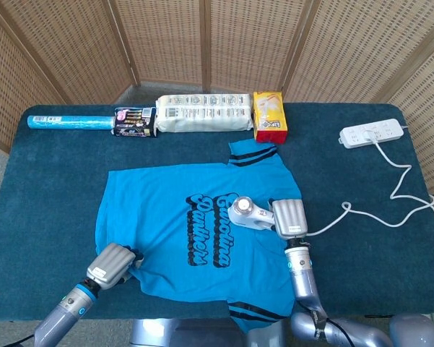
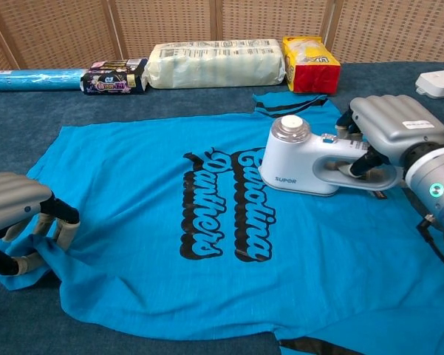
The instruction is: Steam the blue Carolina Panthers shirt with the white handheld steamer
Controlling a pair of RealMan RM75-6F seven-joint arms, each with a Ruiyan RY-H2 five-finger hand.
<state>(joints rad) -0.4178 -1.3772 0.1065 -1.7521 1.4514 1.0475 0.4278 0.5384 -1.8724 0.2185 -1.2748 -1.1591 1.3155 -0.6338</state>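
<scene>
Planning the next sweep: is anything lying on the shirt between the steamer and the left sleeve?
Nothing visible does. The steamer in the right hand sits on the shirt; the fabric toward the left hand is bare.

Bright blue shirt (image 2: 133, 222) (black lettering, black-striped cuffs), white steamer (image 2: 310, 157), dark teal table (image 1: 50, 188)
</scene>
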